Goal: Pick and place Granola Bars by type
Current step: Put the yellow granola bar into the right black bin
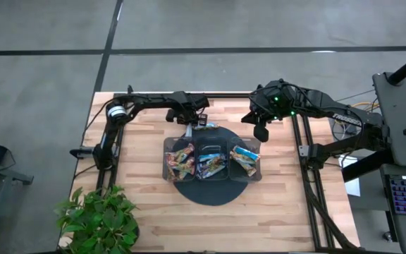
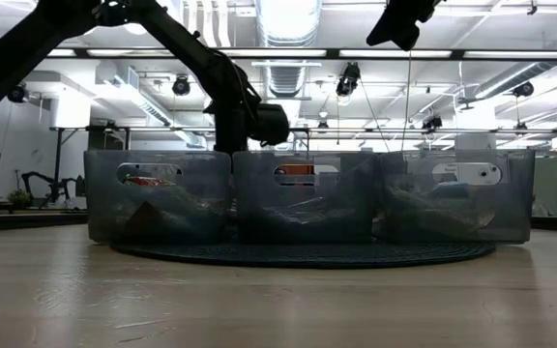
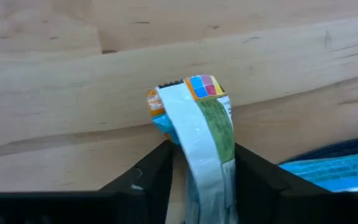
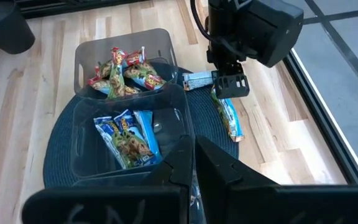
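One bar [image 3: 199, 134] sits pinched in my left gripper [image 3: 201, 168]; next I must lift it toward its tray [image 1: 169, 144] compartment, right gripper [image 4: 192, 155] shut, empty.

A: Are you reading any words or numbers anywhere?

B: No, nothing is coming through as legible. The bar wrapper [image 3: 201, 134] in the left wrist view is showing coloured squares at its 12 o'clock end, but no letters.

A: And the bars in the bins [image 4: 126, 74]?

B: Their printing is showing only as coloured blotches; no brand is reading out.
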`<move>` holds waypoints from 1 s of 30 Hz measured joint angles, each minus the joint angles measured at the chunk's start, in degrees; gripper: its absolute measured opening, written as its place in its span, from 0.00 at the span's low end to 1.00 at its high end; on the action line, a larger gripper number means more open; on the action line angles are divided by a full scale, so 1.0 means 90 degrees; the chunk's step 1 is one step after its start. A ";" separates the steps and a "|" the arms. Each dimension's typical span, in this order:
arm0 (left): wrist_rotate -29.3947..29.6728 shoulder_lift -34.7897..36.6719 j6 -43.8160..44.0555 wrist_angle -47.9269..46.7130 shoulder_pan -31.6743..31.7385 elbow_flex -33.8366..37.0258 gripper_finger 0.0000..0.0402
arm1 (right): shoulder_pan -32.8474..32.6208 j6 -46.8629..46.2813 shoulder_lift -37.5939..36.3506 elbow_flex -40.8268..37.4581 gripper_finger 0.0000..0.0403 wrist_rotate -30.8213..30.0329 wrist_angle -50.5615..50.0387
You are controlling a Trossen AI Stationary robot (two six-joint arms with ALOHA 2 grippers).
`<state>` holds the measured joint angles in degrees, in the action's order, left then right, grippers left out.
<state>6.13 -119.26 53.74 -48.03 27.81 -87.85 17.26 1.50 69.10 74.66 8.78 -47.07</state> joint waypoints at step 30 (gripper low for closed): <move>0.0023 0.0532 -0.1578 -0.0493 0.0058 -0.2106 0.03 | 0.0005 0.0024 0.0000 -0.0005 0.03 0.0000 0.0016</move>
<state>6.34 -114.48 39.53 -52.46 28.33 -106.81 17.30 1.72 69.10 74.61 8.78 -46.93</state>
